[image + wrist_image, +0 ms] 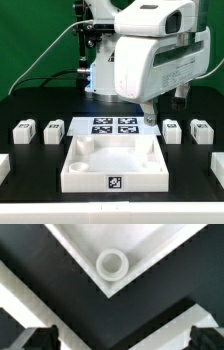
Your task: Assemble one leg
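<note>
Legs, four alike, lie in a row across the middle band of the exterior view on the black table (pixel 30 200). From the exterior view's left come the far-left leg (pixel 24 131) and the inner-left leg (pixel 54 130), side by side but apart. Each is a small squat block of smooth white plastic with a black-and-white square tag on the top face. At frame centre lies the marker board (pixel 113 126), thin, flat and matte, carrying four tags. Just in front of it, at lower centre, sits the tray-shaped part (pixel 85 180), a white moulded body with raised walls, round corner sockets and one tag on its front wall. The gripper (pixel 150 117) hangs above the tray's front corner on the exterior view's right. The wrist view confirms this: a round socket (pixel 112 266) shows in the angled corner directly beneath, and two dark fingertips (pixel 42 336) stand wide apart with nothing between them. Gripper condition: fully spread, empty. The inner-right leg (pixel 172 130) sits just beside the gripper, toward the exterior view's right and below finger level; the far-right leg (pixel 200 131) lies beyond it. Judgement: the inner-right leg is the nearest candidate, so the coming move calls for a short shift toward the exterior view's right, then a descent. The long axis of that leg cannot be told at this size, and the leg does not appear in the wrist view.
</note>
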`<state>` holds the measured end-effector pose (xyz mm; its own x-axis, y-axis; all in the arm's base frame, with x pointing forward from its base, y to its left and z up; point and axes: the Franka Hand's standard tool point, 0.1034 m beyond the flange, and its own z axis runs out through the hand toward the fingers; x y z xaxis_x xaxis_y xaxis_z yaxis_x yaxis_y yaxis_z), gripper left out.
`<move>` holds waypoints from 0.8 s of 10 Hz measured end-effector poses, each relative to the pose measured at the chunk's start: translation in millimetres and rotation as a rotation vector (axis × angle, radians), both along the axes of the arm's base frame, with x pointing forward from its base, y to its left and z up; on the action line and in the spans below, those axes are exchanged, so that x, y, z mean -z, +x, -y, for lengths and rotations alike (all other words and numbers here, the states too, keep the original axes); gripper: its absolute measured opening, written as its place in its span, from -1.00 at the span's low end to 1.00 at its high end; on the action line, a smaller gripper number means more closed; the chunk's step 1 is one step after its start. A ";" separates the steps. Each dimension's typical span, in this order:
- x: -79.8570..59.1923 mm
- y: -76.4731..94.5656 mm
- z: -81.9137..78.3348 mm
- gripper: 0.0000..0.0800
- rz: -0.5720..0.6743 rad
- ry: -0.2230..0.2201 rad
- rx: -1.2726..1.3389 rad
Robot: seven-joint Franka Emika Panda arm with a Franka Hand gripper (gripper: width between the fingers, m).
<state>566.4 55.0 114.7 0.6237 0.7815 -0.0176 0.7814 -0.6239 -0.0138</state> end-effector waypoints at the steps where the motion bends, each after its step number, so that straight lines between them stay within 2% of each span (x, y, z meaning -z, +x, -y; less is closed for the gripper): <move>1: 0.0 0.0 0.0 0.63 0.000 0.000 0.000; 4: 0.0 -0.7 -0.3 0.63 -0.001 0.000 -0.023; 5: 1.3 -8.8 -1.4 0.63 -0.004 -0.003 -0.059; 6: 4.8 -23.3 1.2 0.63 0.010 -0.007 -0.205; 8: 9.6 -48.9 16.1 0.63 0.017 -0.005 -0.427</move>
